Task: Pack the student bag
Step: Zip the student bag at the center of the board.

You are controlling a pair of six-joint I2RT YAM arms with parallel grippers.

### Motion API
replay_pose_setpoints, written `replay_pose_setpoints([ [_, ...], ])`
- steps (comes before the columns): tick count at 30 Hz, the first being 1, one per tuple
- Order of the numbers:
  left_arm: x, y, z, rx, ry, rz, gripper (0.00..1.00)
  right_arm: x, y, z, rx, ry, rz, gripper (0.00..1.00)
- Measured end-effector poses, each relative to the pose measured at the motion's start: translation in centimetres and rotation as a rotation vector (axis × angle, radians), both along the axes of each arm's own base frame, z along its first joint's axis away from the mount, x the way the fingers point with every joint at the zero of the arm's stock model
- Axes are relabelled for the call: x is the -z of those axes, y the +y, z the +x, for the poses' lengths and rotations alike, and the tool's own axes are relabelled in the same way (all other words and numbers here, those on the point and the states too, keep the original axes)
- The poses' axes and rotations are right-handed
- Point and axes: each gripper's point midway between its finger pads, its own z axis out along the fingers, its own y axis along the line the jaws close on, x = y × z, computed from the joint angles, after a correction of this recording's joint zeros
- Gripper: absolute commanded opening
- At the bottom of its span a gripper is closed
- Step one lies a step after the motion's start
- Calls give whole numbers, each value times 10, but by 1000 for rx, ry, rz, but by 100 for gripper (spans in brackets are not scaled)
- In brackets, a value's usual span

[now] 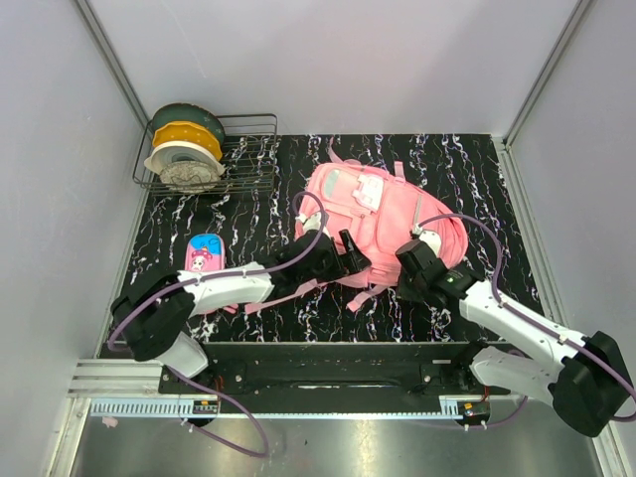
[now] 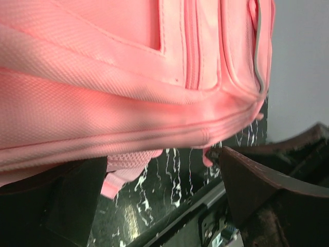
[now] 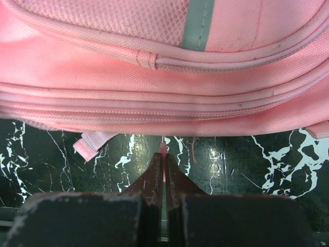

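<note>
The bag point(image 1: 383, 219) lies flat in the middle of the black marbled counter point(image 1: 467, 169), front pockets facing up, straps trailing off its near edge toward the arms. Both arms reach to that near edge, 1 on each side.

The left claw point(image 1: 356, 253) is at the bag's near-left side. In its wrist view the 2 fingers point(image 2: 267, 190) are spread wide and grip nothing; the bag's seamed side fills the space above and ahead of them, and a bit of pink strap and bare counter shows between them.

The right claw point(image 1: 409, 263) sits at the bag's near-right edge. Its wrist view shows the fingers pressed tight together low over the counter, just short of the bag's side, with a thin pink strip point(image 3: 164, 150) pinched between the tips. I cannot tell what part of the bag this strip is. A grey stripe point(image 3: 198, 25) runs down the bag above it, and a short webbing loop point(image 3: 90, 144) pokes out from under the bag to the left.

Well apart on the left, a small pencil case point(image 1: 204, 251) rests on the counter, and a wire rack point(image 1: 253, 149) holding dishes point(image 1: 184, 149) stands at the far-left corner
</note>
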Motion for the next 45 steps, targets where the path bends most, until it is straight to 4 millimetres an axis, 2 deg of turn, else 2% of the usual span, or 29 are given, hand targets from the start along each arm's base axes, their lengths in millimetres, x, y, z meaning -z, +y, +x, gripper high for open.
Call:
replay_pose_setpoints([
  [7,8,-17,25,-102,29,-32,77,0,0,1,13,-9,13,0],
  [8,9,-18,26,-106,34,-37,69,2,0,1,15,-4,11,0],
  [10,13,-21,27,-114,46,-49,61,9,1,1,21,13,2,0],
  [11,13,-22,29,-120,51,-59,49,13,2,2,24,23,-3,0],
  [12,12,-23,29,-120,53,-69,44,17,2,2,27,33,-9,0],
  [14,8,-26,29,-120,56,-93,39,22,4,4,31,45,-16,0],
  [15,6,-27,30,-117,56,-101,28,24,4,5,34,46,-16,0],
  [16,5,-28,30,-115,57,-109,23,25,5,6,36,46,-14,0],
  [21,1,-30,30,-111,69,-136,10,22,6,13,57,16,-9,7],
  [27,3,-30,30,-109,86,-143,9,23,5,18,92,-7,0,17],
  [37,3,-31,29,-98,92,-147,9,36,-1,17,147,-15,6,27],
  [42,2,-31,29,-96,92,-149,9,41,0,23,156,-27,0,28],
  [45,2,-31,29,-93,93,-151,9,46,0,25,154,-28,-13,22],
])
